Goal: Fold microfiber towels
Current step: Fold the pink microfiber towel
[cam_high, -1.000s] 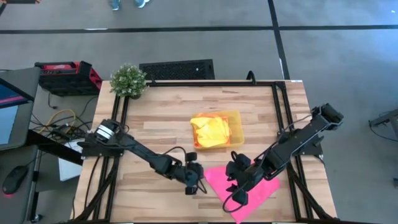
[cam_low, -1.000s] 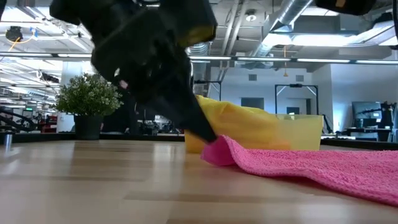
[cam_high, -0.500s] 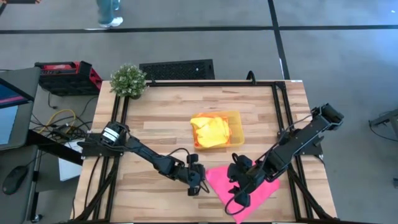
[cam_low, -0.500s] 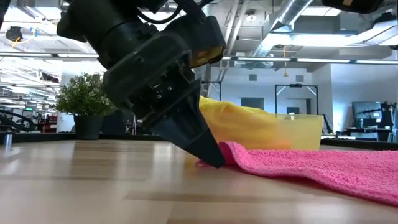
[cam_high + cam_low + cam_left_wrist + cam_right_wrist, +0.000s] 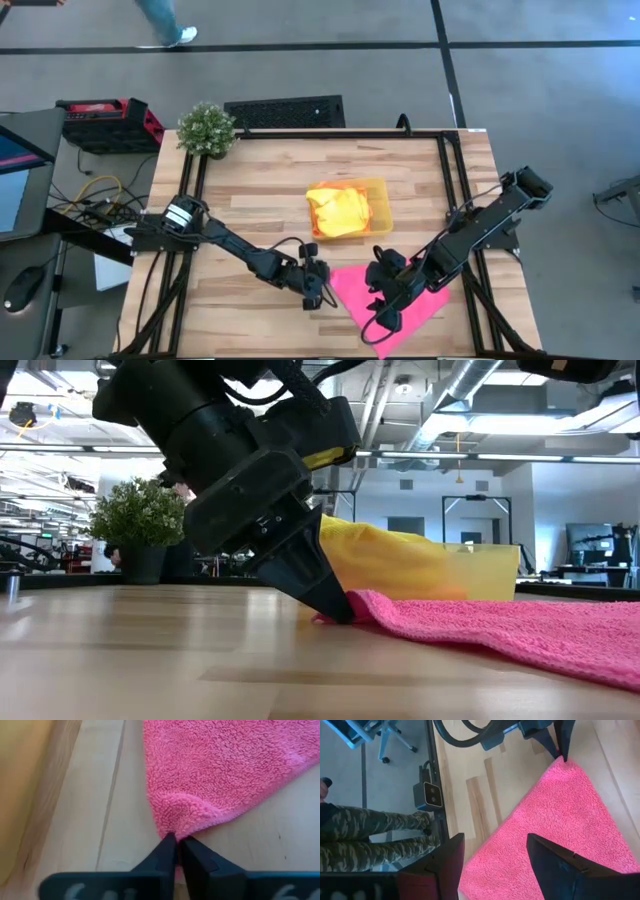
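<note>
Pink towel [image 5: 392, 303] lies flat near the tabletop's front edge, right of centre, set diagonally w/ its long axis running from the front edge up toward the right side and one corner pointing left; the left gripper [image 5: 322, 289] is pinched closed on that left corner, fingers [image 5: 167, 851] down at the wood. Right gripper [image 5: 385, 298] hangs over the towel's middle w/ fingers [image 5: 555, 862] spread wide, holding nothing. Yellow tray [image 5: 380, 207] at table centre holds a bunched yellow towel [image 5: 335, 212] w/ orange cloth showing at its edges; potted plant [image 5: 207, 129] at the back-left corner, well clear
</note>
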`<state>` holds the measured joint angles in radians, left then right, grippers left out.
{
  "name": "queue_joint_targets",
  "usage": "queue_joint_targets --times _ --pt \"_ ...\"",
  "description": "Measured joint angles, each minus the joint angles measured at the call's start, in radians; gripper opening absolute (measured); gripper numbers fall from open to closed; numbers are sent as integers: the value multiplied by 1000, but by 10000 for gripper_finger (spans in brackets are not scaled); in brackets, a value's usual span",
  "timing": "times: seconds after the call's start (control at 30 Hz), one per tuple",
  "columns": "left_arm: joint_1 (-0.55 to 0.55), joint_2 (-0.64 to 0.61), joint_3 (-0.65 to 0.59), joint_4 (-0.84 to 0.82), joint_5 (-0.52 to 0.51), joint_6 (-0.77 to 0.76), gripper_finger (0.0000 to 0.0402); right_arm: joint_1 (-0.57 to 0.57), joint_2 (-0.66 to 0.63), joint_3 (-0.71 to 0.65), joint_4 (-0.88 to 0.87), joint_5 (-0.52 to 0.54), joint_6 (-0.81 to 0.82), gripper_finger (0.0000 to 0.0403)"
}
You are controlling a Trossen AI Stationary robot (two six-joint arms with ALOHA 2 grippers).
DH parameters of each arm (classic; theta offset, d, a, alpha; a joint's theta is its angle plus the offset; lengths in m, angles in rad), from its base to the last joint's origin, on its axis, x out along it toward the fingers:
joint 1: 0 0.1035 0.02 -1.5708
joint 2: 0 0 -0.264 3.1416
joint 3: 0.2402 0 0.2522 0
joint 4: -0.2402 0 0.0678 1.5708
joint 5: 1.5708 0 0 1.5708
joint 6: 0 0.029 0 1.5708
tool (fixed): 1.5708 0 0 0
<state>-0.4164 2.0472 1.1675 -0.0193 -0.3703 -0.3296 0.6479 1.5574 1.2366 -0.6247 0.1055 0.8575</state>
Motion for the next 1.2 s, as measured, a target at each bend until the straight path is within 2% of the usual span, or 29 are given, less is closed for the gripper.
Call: queue_joint_targets --times 0.13,0.27,0.43,0.63,0.87,1.07,1.2 --pt "1 -2 1 -5 26 -39 5 0 0 0 2 -8 46 240" --pt "0 -25 1 -27 100 -109 2 12 0 0 6 -27 82 240" --pt "1 -112 0 -76 128 -174 1 47 22 0 12 -24 87 240" --pt "18 -215 11 -135 142 -268 0 52 145 -1 79 76 145 240" --pt "27 -219 157 -375 175 -307 0 -1 286 4 317 116 171 240" --pt "27 -217 263 -600 200 -337 0 -17 353 58 302 201 222 240" --pt "23 -217 280 -645 238 -372 0 -17 387 108 285 294 227 240"
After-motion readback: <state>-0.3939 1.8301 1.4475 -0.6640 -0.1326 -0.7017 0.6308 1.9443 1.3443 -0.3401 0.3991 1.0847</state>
